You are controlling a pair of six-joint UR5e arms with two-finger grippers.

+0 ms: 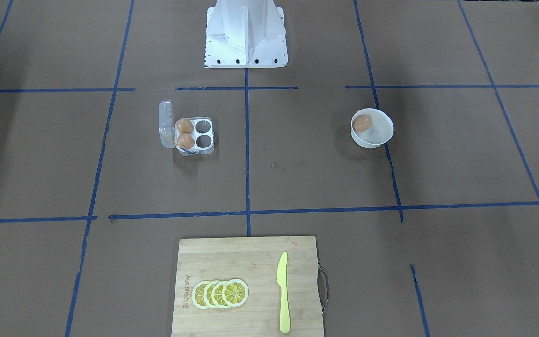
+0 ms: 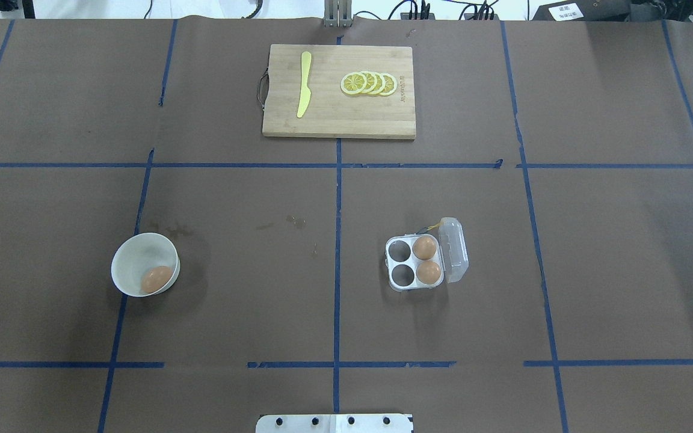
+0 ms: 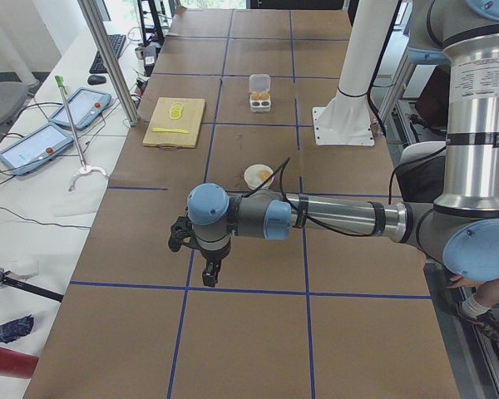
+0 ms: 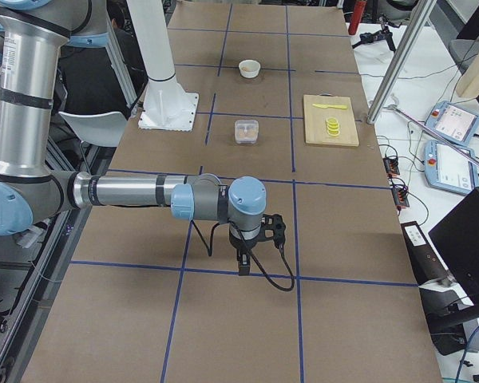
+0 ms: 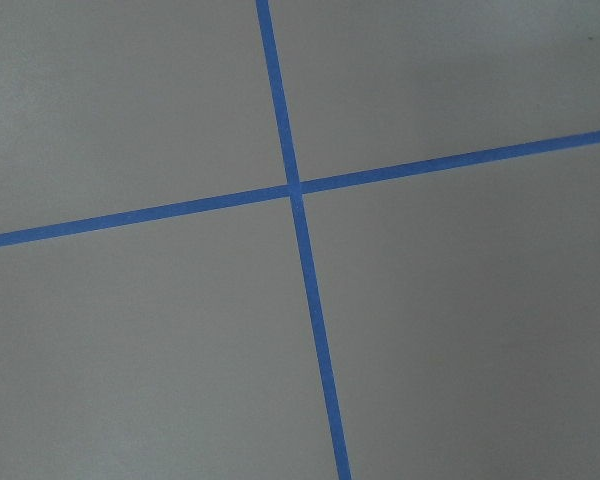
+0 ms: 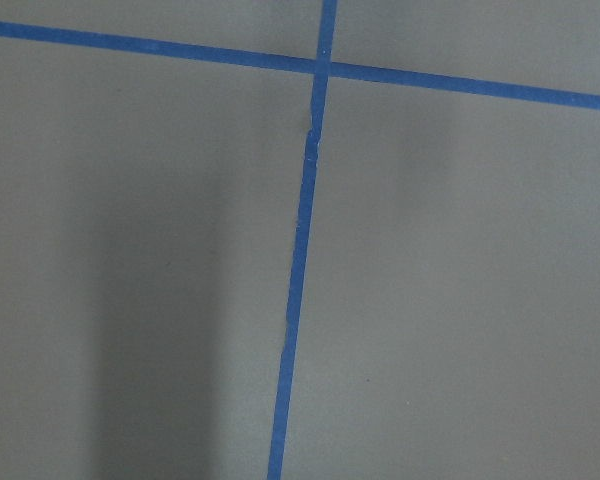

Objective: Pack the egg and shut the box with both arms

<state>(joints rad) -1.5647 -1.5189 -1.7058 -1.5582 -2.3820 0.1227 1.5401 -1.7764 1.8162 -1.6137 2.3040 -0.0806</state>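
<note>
The egg lies in a white bowl, also seen in the overhead view. The clear box stands open with its lid upright at the side. It holds two brown eggs in the cups next to the lid, and the two other cups are empty. My left gripper shows only in the exterior left view, well above bare table far from the bowl. My right gripper shows only in the exterior right view, far from the box. I cannot tell whether either is open or shut.
A wooden cutting board with a yellow knife and lemon slices lies at the table's far side from the robot. The white pedestal stands at the robot's side. Blue tape lines grid the brown table.
</note>
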